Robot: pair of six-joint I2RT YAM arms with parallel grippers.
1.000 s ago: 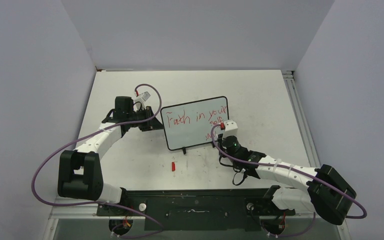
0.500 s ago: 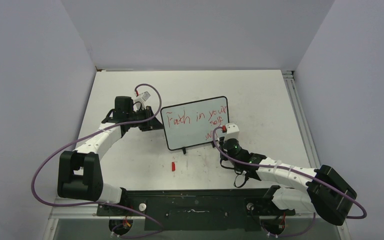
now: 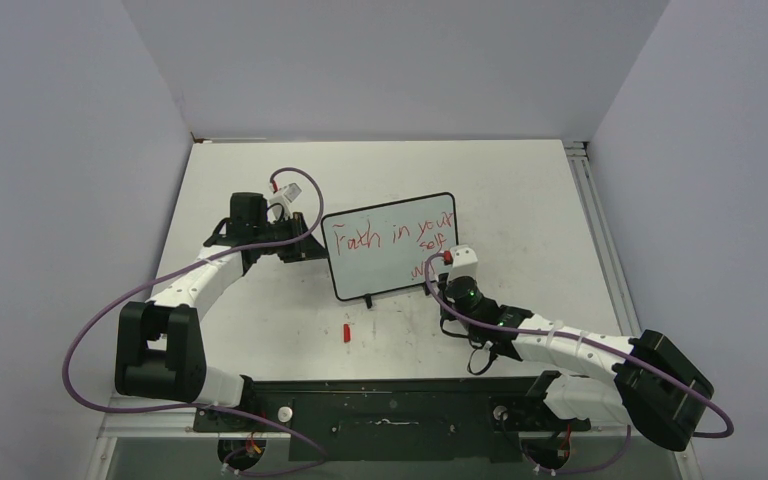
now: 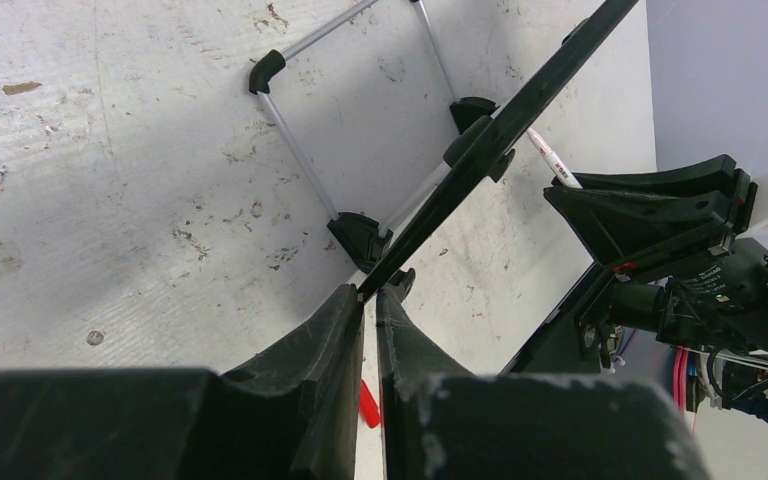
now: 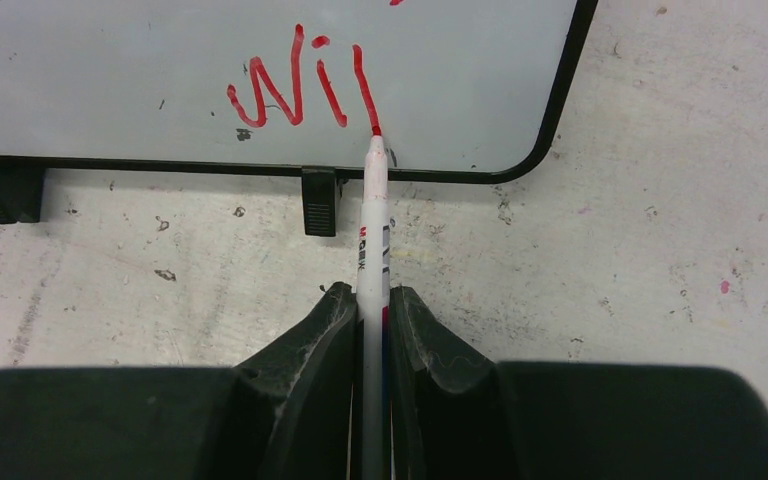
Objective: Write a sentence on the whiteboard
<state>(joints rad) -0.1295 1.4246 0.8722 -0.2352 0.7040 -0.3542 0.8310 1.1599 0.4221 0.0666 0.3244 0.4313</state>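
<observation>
The scene is closed in by plain pale walls (image 3: pixel 360 70) on the left, far and right; a scuffed white surface (image 3: pixel 530 200) is spread between them. The whiteboard (image 3: pixel 390 250) is stood near its middle on small feet, long axis running left to right; its left frame edge is pinched between the narrowly closed left fingers (image 4: pixel 352 308). The right fingers (image 5: pixel 345 310), the nearer to the writing, are clamped on a red marker (image 5: pixel 372 215); its long axis is pointed straight away from them toward the board's near right corner. The tip is pressed at the foot of the last stroke of "Wil" (image 5: pixel 300 95), the lowest word of the sentence (image 3: pixel 392 237); any further letters are judged to belong rightward, where little board is left. A red cap (image 3: pixel 346 332) is seen lying near the board.
</observation>
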